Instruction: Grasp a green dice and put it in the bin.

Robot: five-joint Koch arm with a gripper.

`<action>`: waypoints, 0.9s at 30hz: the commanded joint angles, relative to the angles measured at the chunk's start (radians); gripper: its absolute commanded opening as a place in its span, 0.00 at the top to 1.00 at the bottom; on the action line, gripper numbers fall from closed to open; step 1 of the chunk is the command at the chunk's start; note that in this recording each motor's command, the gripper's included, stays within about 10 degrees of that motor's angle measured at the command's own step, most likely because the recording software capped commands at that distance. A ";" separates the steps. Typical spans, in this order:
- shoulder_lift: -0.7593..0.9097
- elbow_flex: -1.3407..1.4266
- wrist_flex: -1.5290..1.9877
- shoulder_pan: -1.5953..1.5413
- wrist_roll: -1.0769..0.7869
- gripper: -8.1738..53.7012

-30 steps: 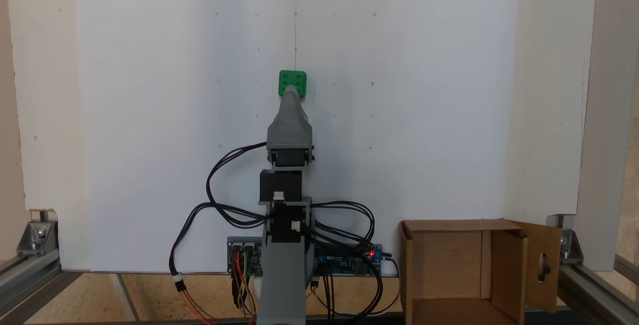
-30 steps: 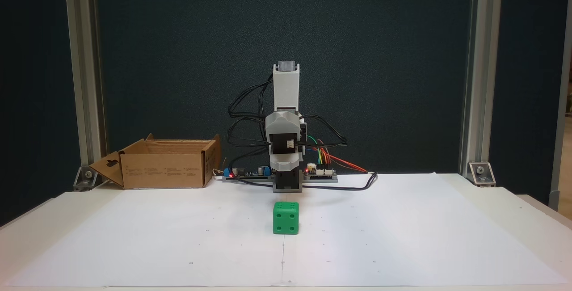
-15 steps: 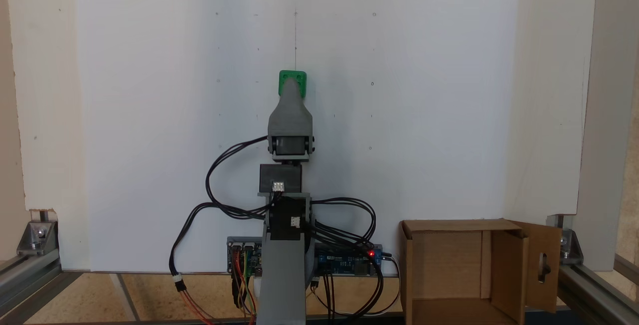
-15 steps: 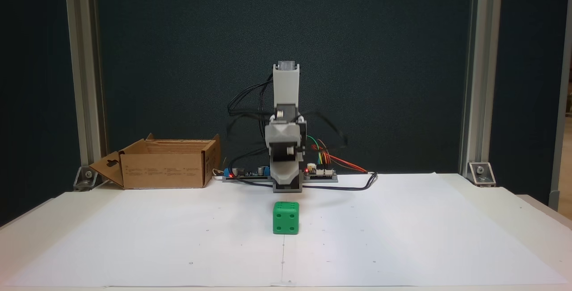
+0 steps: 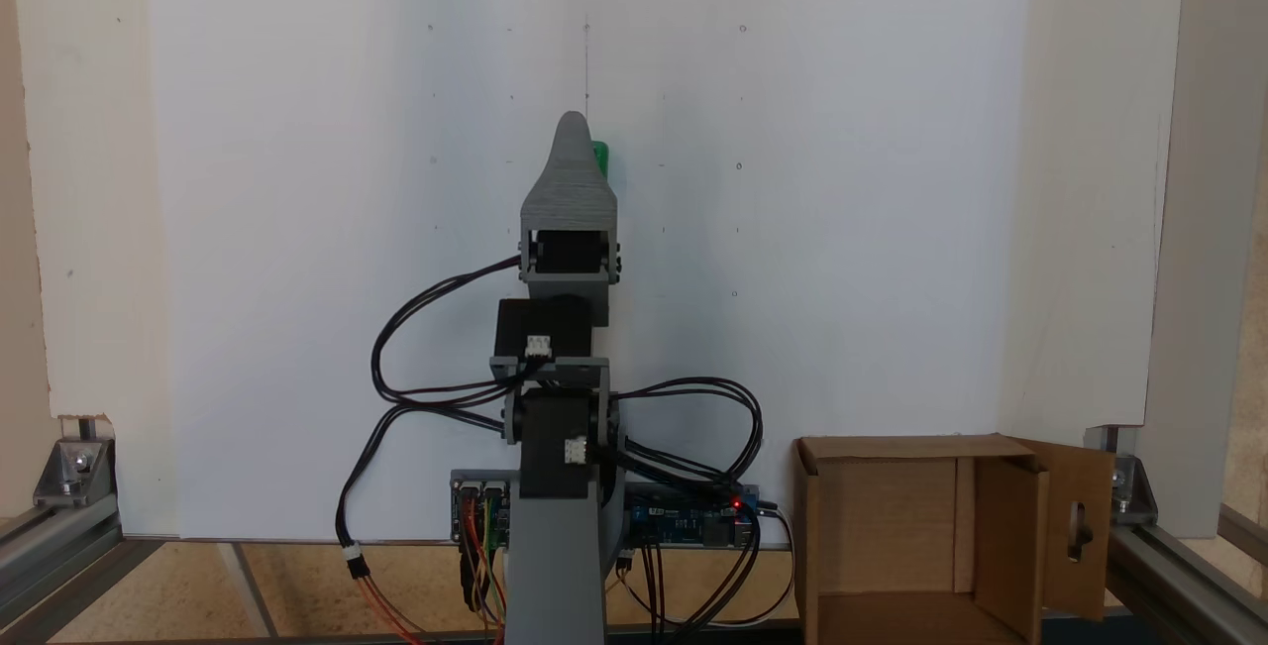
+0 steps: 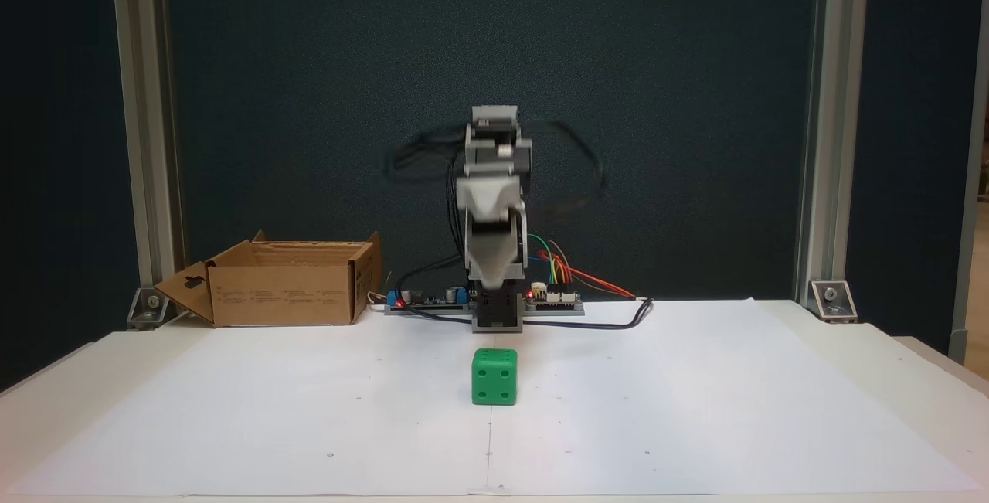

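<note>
**Fixed views: grey arm raised above a green dice on white paper**

Fixed views from two sides show the same table. From the front, nearest the camera lies the white paper sheet [image 6: 232, 426] covering the table, marked with small dots and a thin centre line. On that line sits the green dice [image 6: 494, 376], flat on the paper, with pips on its front and top faces. Nothing touches it. Behind it and well above it hangs the gripper [image 6: 488, 279], grey and tapering downward, blurred along with the black cables around the arm. Only one narrow tip shows, so I cannot tell whether its jaws are parted or closed; nothing green shows in it. Further back, at the arm's foot, a circuit board [image 6: 552, 299] carries coloured wires. To the left in this view, at the far edge of the paper, stands the cardboard box [image 6: 286, 294], open at the top, one flap with a cut-out slot folded outward. It is well apart from the dice.

From behind the arm, the box [image 5: 892, 516] stands nearest at lower right. The gripper [image 5: 572, 125] points away and covers most of the dice [image 5: 600, 158], leaving a green sliver at its right edge
</note>
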 commanded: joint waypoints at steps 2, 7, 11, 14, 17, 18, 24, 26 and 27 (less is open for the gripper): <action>0.043 -0.104 0.225 0.000 -0.009 0.17; 0.000 -0.224 0.520 -0.005 -0.003 0.17; -0.114 -0.336 0.661 -0.009 0.017 0.17; -0.195 -0.408 0.703 -0.009 0.026 0.17; -0.285 -0.463 0.715 -0.009 0.035 0.17; -0.318 -0.479 0.715 -0.009 0.035 0.17; -0.477 -0.560 0.713 -0.009 0.035 0.17; -0.514 -0.575 0.713 -0.009 0.035 0.17; -0.523 -0.581 0.713 -0.009 0.035 0.17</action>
